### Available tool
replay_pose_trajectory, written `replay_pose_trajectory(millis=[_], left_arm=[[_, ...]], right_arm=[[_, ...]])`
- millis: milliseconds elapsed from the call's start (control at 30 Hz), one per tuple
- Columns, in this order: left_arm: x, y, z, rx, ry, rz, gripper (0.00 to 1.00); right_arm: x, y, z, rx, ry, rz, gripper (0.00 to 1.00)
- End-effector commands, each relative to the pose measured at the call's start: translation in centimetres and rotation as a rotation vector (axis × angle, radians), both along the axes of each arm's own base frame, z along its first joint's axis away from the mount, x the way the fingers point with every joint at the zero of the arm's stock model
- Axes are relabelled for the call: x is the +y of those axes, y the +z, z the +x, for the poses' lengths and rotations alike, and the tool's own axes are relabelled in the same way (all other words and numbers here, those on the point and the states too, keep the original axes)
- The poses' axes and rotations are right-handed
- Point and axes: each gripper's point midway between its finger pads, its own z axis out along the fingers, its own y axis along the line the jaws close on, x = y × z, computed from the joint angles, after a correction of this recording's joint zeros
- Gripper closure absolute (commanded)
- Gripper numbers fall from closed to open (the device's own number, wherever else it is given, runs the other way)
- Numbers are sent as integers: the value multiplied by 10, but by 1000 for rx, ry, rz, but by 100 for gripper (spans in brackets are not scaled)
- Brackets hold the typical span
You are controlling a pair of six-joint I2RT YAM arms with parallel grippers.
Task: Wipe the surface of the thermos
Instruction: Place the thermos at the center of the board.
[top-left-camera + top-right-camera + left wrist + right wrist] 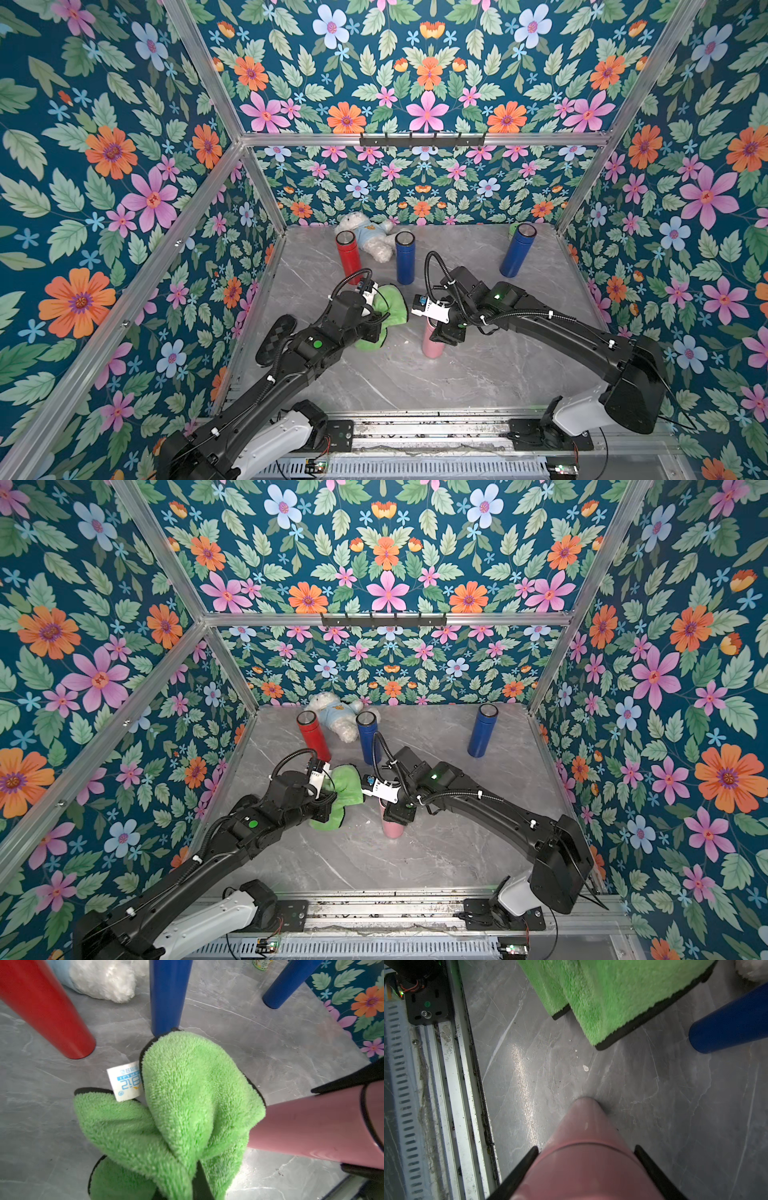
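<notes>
Right wrist view: the pink thermos (587,1147) is held and the green cloth (623,991) hangs close by

The right gripper (586,1148) has the pink thermos. Its two black fingers (527,1161) are partway open and press on the two sides of the thermos, up near the top end. The bottom of the thermos sits on the gray table (675,1105).

In both top views, the pink thermos stands near the middle of the table, a bit toward the front. The right arm's wrist covers its top.

The left gripper (376,320) is squeezed shut on the green cloth. The cloth is all bunched up and hides the fingers. In the left wrist view, the fluffy cloth fills the middle of the picture, and a white tag (124,1081) sticks out of it. One edge of the cloth covers part of the pink thermos's side. I cannot tell if the cloth really touches it or is just in front of it.

Farther back on the table stand a red thermos (348,257) and a blue thermos (405,257), both upright. A white toy (370,237) in a light blue shirt lies between and behind them. Another blue thermos (515,251) stands well apart, near the back right corner.
</notes>
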Motion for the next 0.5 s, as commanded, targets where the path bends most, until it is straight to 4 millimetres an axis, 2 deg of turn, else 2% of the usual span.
replay_pose_trajectory(millis=[0,133,300,467], left_arm=[[16,0,-1,-10,36,76,100],[19,4,-1,-18,41,81,100],[23,12,0,-37,49,94,100],[23,14,1,-43,46,100,100]], right_arm=[[5,3,0,12,1,19,100],[3,-2,4,2,-10,6,100],[5,-1,6,-19,-28,31,74],[5,0,5,-18,-40,48,56]])
